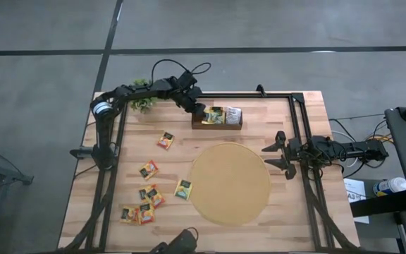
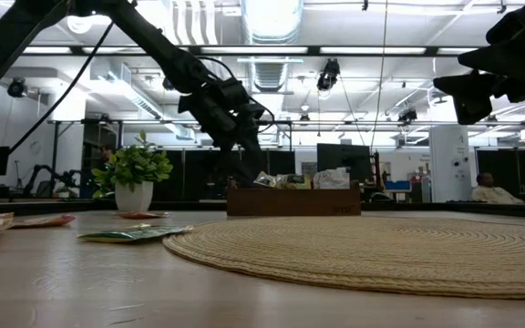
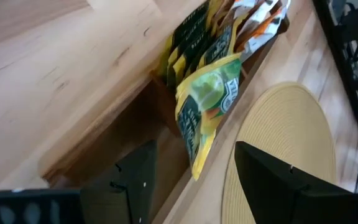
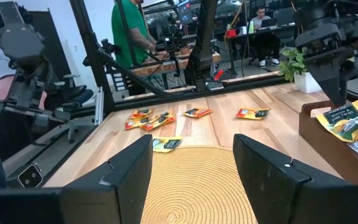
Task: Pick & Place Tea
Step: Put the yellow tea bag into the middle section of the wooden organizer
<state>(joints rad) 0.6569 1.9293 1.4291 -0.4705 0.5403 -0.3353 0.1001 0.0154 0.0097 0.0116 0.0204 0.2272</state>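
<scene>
Brown wood forms the three-slot tray (image 1: 217, 125) at the far side of the worktop (image 1: 302, 212), and some tea sachets (image 1: 222, 115) are already stood in it, filling its middle and right slots as far as can be judged; the left slot looks bare in the left wrist view. The left gripper (image 1: 198, 110) is held over that bare end with its fingers (image 3: 129, 180) apart and nothing between them. About eight loose sachets (image 1: 149, 169) are left lying on the worktop, to the left of the round tan mat (image 1: 230, 183), so the task is judged roughly half done. The right gripper (image 1: 279, 154) is parked beside the mat's right edge, its fingers apart and empty.
</scene>
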